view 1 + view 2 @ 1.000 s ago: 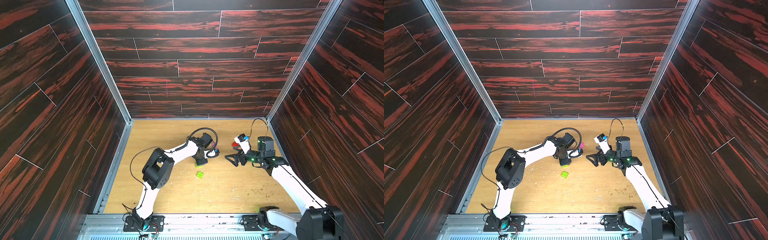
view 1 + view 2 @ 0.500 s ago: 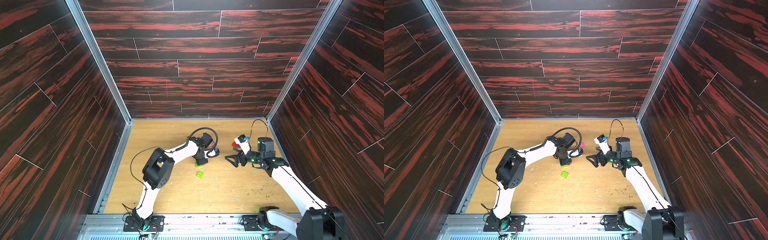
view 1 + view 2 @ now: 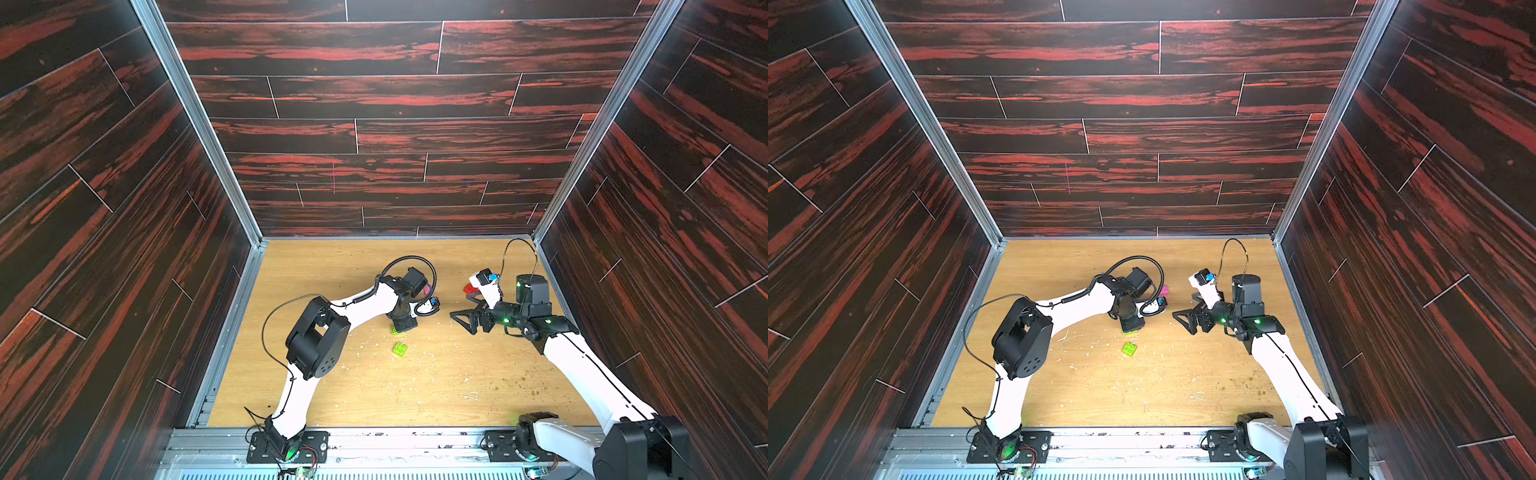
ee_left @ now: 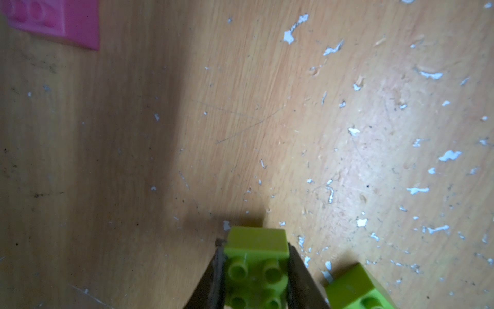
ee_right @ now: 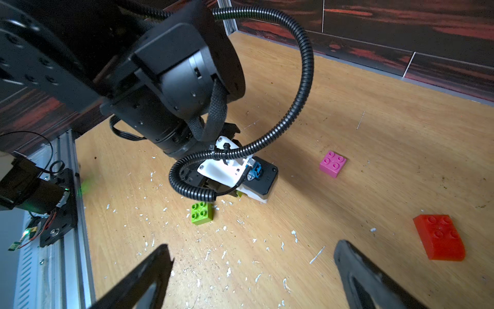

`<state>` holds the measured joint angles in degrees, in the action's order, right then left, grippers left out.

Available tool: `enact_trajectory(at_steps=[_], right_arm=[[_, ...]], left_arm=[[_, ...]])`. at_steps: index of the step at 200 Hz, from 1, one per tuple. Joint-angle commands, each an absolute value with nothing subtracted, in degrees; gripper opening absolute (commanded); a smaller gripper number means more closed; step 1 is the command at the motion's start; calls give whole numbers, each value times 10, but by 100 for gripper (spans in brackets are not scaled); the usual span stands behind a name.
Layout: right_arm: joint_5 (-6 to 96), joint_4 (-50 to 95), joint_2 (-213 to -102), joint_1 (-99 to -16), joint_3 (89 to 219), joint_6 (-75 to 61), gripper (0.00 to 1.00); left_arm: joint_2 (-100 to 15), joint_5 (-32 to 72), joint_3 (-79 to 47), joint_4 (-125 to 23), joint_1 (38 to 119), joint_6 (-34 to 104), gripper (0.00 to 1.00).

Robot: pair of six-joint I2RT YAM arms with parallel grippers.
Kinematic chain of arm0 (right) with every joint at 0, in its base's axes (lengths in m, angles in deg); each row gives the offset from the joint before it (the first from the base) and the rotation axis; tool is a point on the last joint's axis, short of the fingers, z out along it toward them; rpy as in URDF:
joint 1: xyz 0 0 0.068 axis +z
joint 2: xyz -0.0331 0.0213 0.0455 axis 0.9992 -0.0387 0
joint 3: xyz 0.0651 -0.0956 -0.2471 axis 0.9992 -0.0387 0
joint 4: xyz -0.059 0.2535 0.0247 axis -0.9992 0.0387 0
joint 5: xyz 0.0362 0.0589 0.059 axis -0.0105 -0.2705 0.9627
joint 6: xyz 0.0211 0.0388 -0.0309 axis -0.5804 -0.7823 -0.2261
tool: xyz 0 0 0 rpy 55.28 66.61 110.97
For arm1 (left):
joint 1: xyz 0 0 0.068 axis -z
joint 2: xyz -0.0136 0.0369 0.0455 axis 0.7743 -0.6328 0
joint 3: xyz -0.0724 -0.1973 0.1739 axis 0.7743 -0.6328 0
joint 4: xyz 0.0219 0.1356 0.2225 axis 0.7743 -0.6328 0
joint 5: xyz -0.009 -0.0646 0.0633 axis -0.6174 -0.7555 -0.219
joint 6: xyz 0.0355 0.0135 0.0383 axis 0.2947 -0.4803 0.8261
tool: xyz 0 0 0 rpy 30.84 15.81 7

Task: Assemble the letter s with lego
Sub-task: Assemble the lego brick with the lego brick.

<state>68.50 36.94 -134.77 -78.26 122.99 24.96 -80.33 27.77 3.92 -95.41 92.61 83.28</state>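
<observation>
My left gripper [image 4: 256, 263] is shut on a lime green lego brick [image 4: 256, 267], studs toward the wrist camera, low over the wooden floor; in both top views it points down at mid-table [image 3: 401, 326] [image 3: 1130, 326]. A second green brick [image 3: 400, 349] [image 3: 1129, 349] [image 5: 201, 212] [image 4: 355, 289] lies loose just in front of it. A pink brick [image 3: 426, 287] [image 5: 332, 163] [image 4: 53, 21] lies behind the left wrist. A red brick [image 5: 438, 236] [image 3: 468, 287] lies further right. My right gripper [image 5: 252, 248] [image 3: 463, 309] is open and empty, facing the left gripper. The letter s is out of view; these bricks lie apart.
Dark wood-patterned walls [image 3: 374, 124] close in three sides of the wooden floor [image 3: 415, 395]. A metal rail [image 3: 374, 440] with both arm bases runs along the front. White flecks are scattered on the floor. The left arm's cable loop [image 5: 299, 107] hangs in front of the right wrist camera.
</observation>
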Motion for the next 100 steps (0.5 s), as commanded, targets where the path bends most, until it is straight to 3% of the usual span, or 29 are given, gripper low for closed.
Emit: enact_trajectory(at_steps=[1,100], right_arm=[[694,370,-1335,-785,1220,250,98],[699,374,-1329,-785,1229,252,98]], left_arm=[[-841,277,3,-995,931,837,13],[-810,238,33,-1018,928,941,21]])
